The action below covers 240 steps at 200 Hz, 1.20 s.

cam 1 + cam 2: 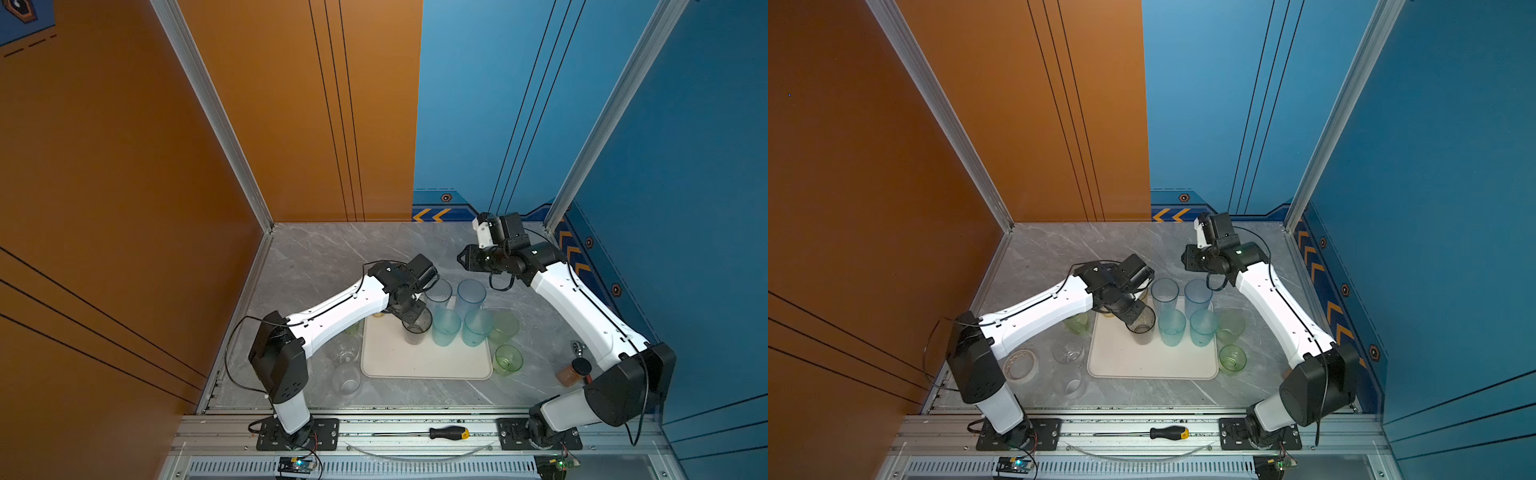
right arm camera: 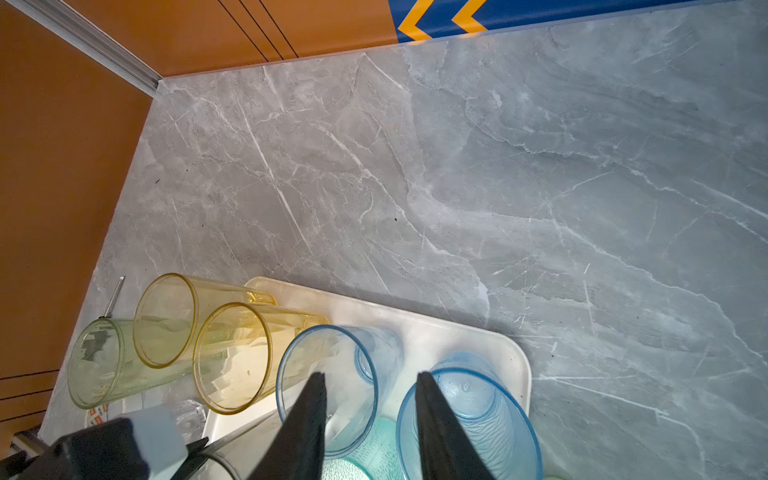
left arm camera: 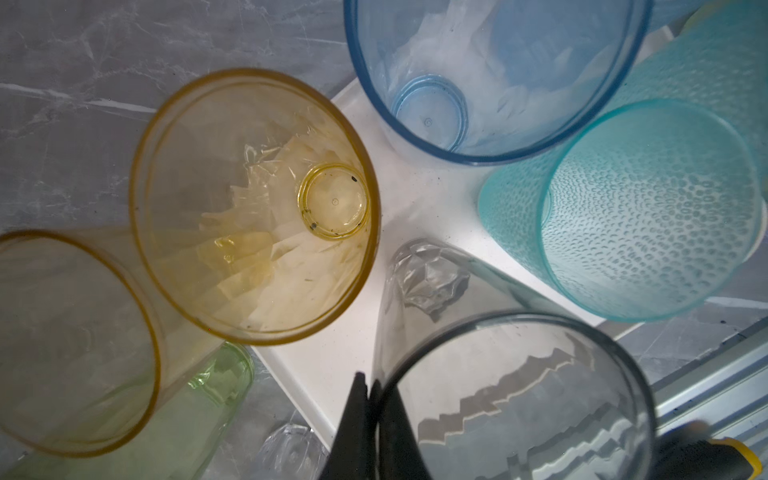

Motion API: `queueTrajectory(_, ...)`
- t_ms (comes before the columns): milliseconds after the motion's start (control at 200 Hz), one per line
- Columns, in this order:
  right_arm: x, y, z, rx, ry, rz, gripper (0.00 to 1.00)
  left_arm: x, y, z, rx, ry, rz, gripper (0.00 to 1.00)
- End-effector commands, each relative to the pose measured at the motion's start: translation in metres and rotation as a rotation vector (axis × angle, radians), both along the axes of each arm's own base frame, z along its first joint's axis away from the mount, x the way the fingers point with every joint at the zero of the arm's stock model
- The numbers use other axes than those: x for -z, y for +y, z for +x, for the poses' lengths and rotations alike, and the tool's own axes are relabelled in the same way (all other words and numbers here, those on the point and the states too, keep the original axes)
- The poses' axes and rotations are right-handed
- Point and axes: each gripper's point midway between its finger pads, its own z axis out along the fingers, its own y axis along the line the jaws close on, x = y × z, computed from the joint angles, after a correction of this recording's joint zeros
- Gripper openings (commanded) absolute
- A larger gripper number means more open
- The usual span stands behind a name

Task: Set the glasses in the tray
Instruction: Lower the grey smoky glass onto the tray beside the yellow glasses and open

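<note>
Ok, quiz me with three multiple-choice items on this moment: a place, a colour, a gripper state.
1. Where is the smoky grey glass? A) over the tray B) beside the brown jar C) on the frame rail
2. What colour is the short glass off the tray's near right corner? A) yellow B) green C) blue
3. How is the right gripper? A) shut on a blue glass B) shut on the tape roll C) open, holding nothing
1 A: the left gripper pinches its rim above the tray. 2 B: its wall is tinted green. 3 C: its fingers stand apart, gripping nothing.
</note>
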Motion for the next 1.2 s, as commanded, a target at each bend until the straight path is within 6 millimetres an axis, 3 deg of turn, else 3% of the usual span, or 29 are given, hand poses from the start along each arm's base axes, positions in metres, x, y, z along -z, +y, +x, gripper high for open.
queueTrajectory(0,-0.001,0.007,0.002,-0.011,0.004,0.024,0.35,0.004,0.003,0.006,-0.012,-0.012,0.007,0.06)
queueTrajectory(601,0.006,0.015,0.008,-0.026,0.026,0.027,0.35,0.016,0.009,0.008,-0.039,0.009,0.01,0.09)
queueTrajectory(1197,0.006,0.018,0.008,-0.032,0.027,0.026,0.35,0.015,0.012,0.002,-0.05,0.02,-0.005,0.19)
